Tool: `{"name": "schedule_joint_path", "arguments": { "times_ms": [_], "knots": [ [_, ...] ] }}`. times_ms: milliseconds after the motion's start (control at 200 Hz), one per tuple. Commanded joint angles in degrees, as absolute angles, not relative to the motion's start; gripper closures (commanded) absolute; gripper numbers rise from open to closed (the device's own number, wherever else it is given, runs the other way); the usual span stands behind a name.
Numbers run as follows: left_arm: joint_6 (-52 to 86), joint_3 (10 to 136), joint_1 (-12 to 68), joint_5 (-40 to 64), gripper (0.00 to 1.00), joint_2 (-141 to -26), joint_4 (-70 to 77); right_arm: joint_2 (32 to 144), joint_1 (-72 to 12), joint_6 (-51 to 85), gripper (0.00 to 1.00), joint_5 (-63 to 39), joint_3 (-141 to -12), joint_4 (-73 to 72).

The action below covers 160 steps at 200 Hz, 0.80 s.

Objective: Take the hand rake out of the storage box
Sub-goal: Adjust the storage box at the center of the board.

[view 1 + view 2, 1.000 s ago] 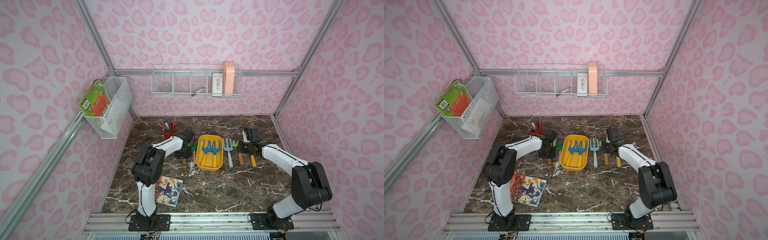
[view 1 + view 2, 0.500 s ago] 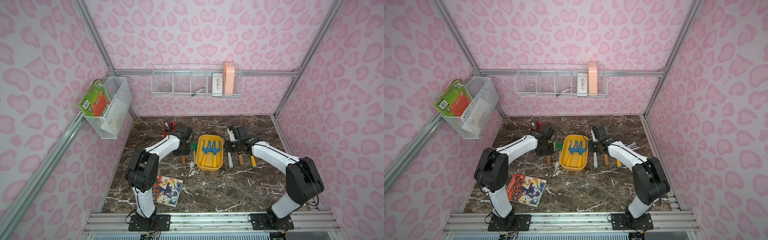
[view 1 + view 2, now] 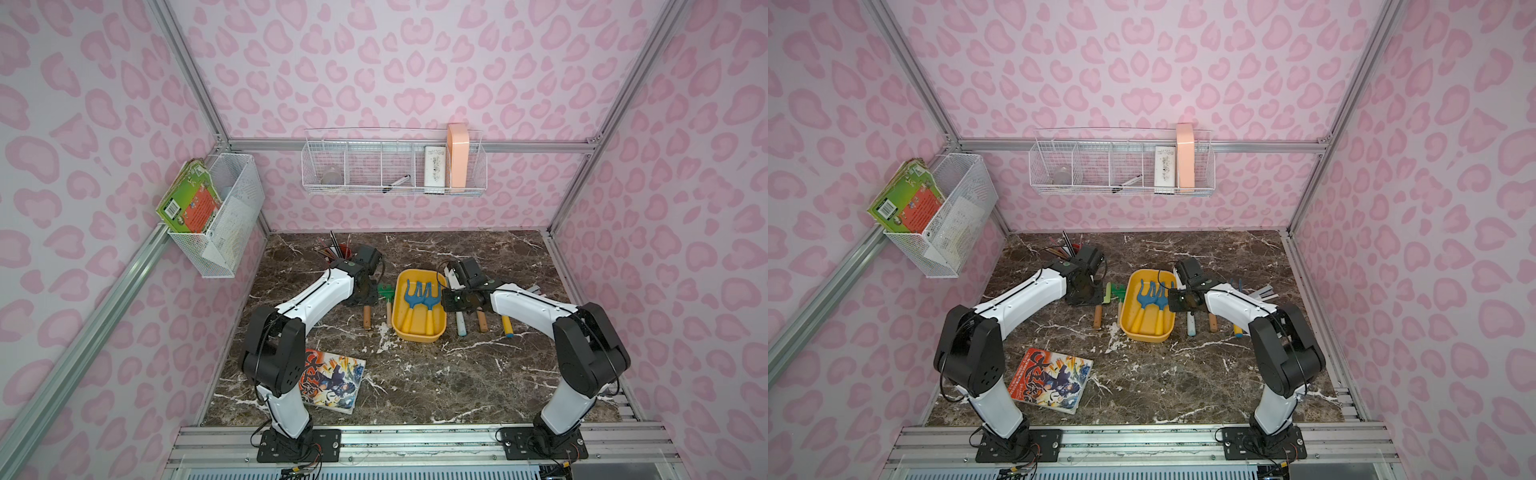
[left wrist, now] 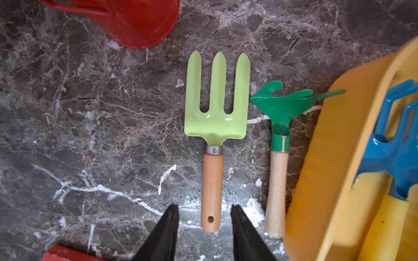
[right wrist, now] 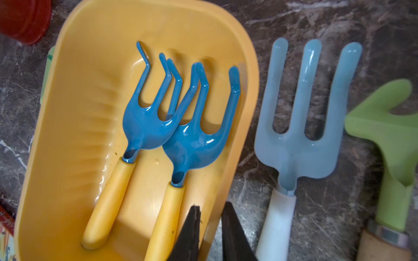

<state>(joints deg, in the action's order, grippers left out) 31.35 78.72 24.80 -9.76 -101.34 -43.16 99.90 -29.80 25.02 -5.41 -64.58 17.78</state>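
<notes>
1. A colourful comic book (image 3: 332, 380) lies flat on the dark marble table (image 3: 457, 374), nearest the arm bases.
2. A shallow yellow plastic storage box (image 3: 417, 337) sits mid-table. Two blue-headed, yellow-handled hand rakes (image 5: 192, 146) lie inside it side by side, heads overlapping.
3. The right hand (image 5: 212, 206) is at the box's wall on the robot's right. Its fingers are nearly together, one over the box's inside and one over the table outside; whether they pinch the wall cannot be told.
4. A pale blue three-tined plastic fork (image 5: 300, 146) and a light green tool (image 5: 393, 140) with a wooden handle lie on the table beside that wall.
5. The left hand (image 4: 204, 206) has its fingers apart, either side of the wooden handle of a light green fork (image 4: 216, 113) and clear of it. A dark green small rake (image 4: 280, 106) lies between this fork and the box.
6. A red cup (image 4: 135, 22) holding pencils stands beyond the left hand.
7. White wire baskets (image 3: 395, 189) hang on the far and left walls.
</notes>
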Motion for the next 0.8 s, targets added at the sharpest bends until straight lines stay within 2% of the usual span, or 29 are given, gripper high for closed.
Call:
{"name": "schedule_joint_path", "arguments": {
  "times_ms": [0,260,620,795],
  "knots": [
    [31.38,78.79,24.70,-9.87,0.57,-100.57,-44.00,99.98,-29.36,24.90,0.85,-2.91,-64.51,19.05],
    [31.08,80.98,26.15,-8.59,0.58,-100.20,-45.07,99.02,-28.43,25.07,0.86,-3.42,-63.87,18.48],
    [33.88,85.51,29.07,-8.53,0.59,-102.30,-47.78,99.88,-29.34,33.14,0.94,-5.32,-61.34,11.21],
    [33.93,87.10,30.73,-8.53,0.59,-102.11,-49.03,100.59,-29.23,32.65,0.89,-4.94,-62.45,11.77]
  ]
}}
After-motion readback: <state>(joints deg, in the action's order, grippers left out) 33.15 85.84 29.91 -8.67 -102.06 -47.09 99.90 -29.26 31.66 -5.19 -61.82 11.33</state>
